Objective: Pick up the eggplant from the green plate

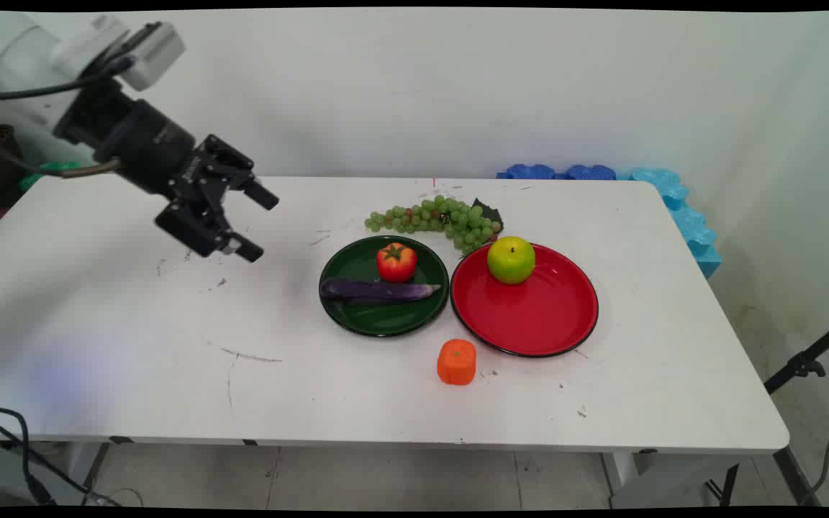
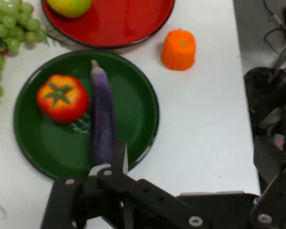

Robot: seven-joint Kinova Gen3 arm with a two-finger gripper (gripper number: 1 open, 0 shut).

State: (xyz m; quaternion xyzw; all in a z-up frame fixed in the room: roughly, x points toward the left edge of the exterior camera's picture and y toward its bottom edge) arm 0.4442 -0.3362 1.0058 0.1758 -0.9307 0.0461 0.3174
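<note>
My black gripper hangs open and empty above the left half of the white table, pointing right toward the plates. The nearest thing is a dark green plate, which holds a red tomato and a purple eggplant. In the hand view the green plate lies just beyond the linkage, with the tomato and the eggplant side by side on it. Nothing lies between the fingers.
A red plate with a green apple touches the green plate's right side. Green grapes lie behind both plates. An orange fruit-like piece stands in front of them. Blue foam blocks line the table's far right corner.
</note>
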